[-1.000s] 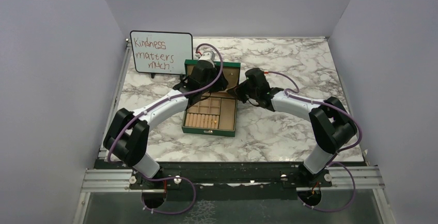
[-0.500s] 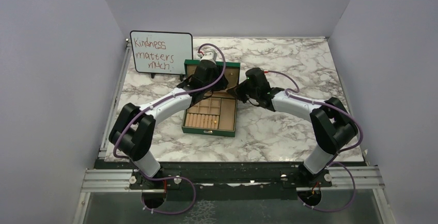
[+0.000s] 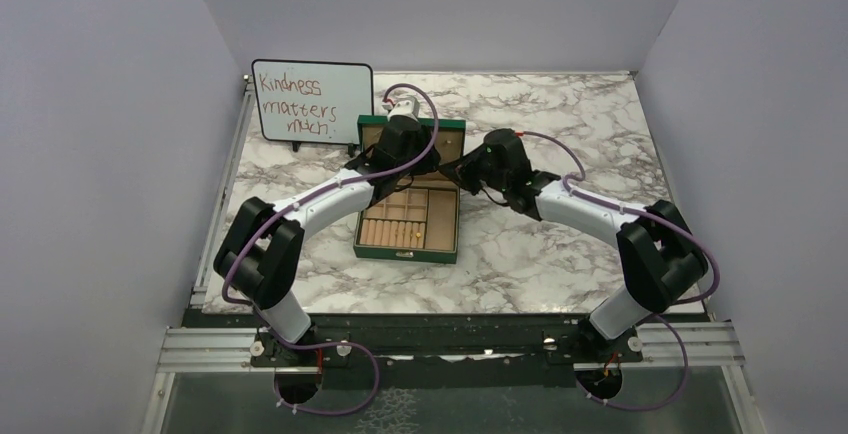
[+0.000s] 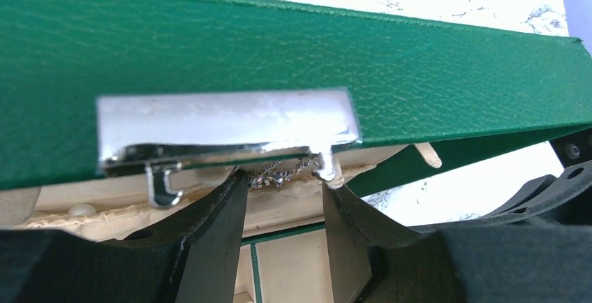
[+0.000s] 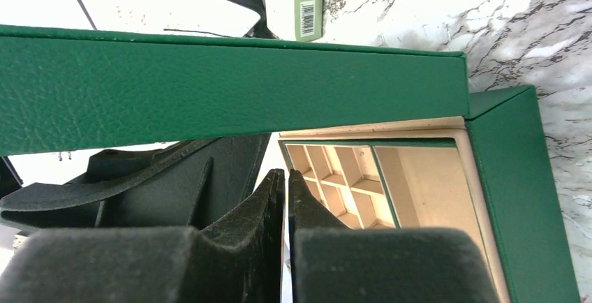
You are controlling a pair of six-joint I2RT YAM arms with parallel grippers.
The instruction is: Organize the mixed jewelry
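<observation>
The green box [image 3: 440, 252] sits mid-table, its lid [image 4: 349, 58] raised at the back. A clump of tiny silver jewelry [image 4: 279, 174] lies against the tan lining just under the lid's silver clasp [image 4: 223, 125]. My left gripper [image 4: 282, 186] is open, one fingertip on each side of that clump; whether they press it I cannot tell. My right gripper [image 5: 286, 176] hangs beside the lid's right corner [image 5: 447, 86], above the tan compartments [image 5: 335, 170]. It is shut to a hairline slit with nothing in it. A small gold speck [image 3: 413, 238] lies in a front compartment.
A whiteboard [image 3: 312, 101] with handwriting stands at the back left. A small white-and-green carton [image 5: 309, 3] lies on the marble table behind the lid. Both wrists crowd the lid's top edge, close to each other.
The left arm is still at the lid's edge. The right arm's elbow has swung out to the right, and its wrist has shifted a little right along the lid.
</observation>
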